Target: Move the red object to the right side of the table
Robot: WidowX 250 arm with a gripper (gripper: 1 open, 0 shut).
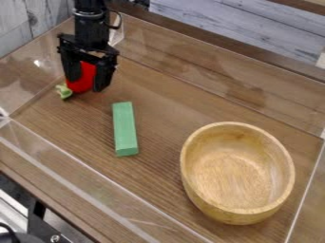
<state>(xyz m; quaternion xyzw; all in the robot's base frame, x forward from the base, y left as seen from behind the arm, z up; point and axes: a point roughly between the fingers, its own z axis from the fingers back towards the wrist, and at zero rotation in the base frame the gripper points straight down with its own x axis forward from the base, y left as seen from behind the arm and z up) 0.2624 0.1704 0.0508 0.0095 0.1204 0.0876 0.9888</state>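
The red object [84,78], a small rounded toy fruit with a green stem [64,92], sits on the left part of the brown wood-grain table [191,90]. My black gripper [86,78] has come down over it, open, with one finger on each side of the fruit. The jaws stand wide and have not closed on the fruit. Much of the fruit is hidden behind the fingers.
A green rectangular block [124,128] lies just right of the fruit, in the middle. A round light wooden bowl [238,171] stands at the front right. Low clear acrylic walls [76,195] edge the tabletop.
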